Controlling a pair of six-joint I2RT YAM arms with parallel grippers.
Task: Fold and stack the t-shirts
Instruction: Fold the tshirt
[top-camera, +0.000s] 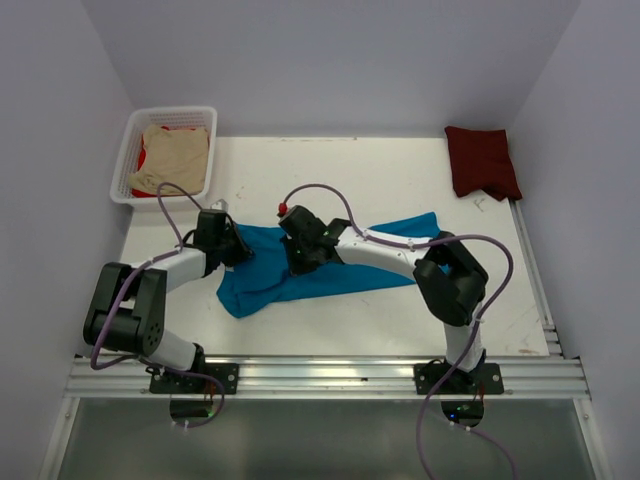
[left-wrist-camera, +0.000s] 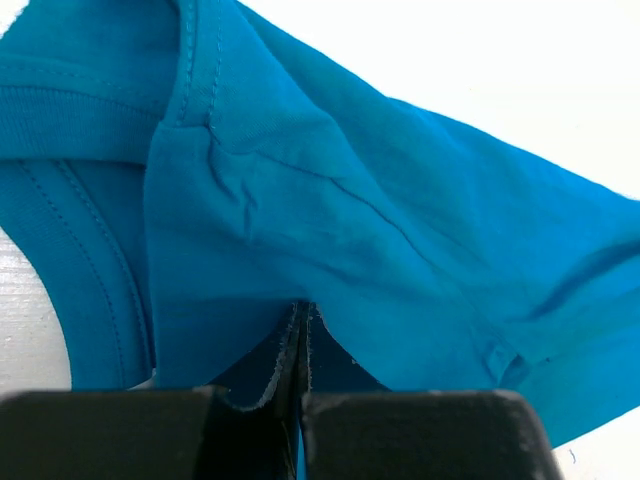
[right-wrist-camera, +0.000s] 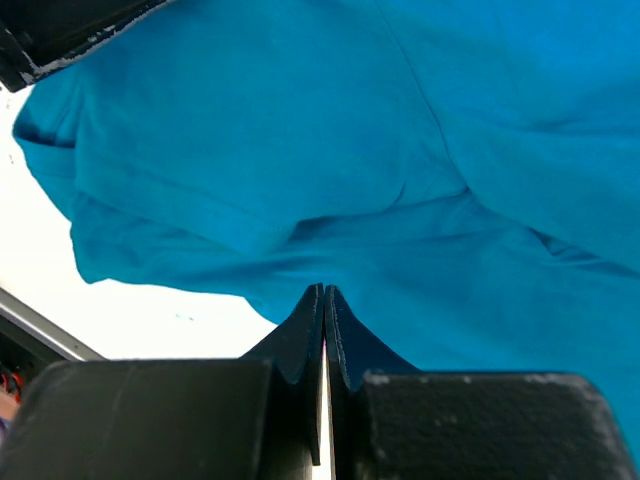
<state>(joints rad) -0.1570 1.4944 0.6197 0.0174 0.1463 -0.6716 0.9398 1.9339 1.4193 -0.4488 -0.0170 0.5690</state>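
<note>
just in front of the white lattice basket (top-camera: 165, 112), toward the arms' bases and over to the right arm's side of it, we are seeing the teal-blue t-shirt (top-camera: 340, 272) lying spread and rumpled on the white table (top-camera: 380, 170). its bunched end is sitting closer to the basket and its longer end is trailing away from it. the left gripper (top-camera: 236, 246) is reaching into the shirt's end nearest the basket. in its wrist view we are finding its jaws pressed together, with a fold of the blue cloth, beside a stitched hem, gathering right at the fingertips. the right gripper (top-camera: 300, 262) is working one step farther from the basket, near the shirt's middle. its jaws are likewise pinched together above the cloth's edge, with only a thin bright slit showing between the black fingers lower down. inside the basket a beige t-shirt (top-camera: 176, 156) is lying crumpled over a red t-shirt (top-camera: 143, 161) that is peeking out at its side. straight across the table from the basket, along the same far edge, a maroon t-shirt (top-camera: 483, 160) is resting folded into a compact pad, well apart from the blue one.
</note>
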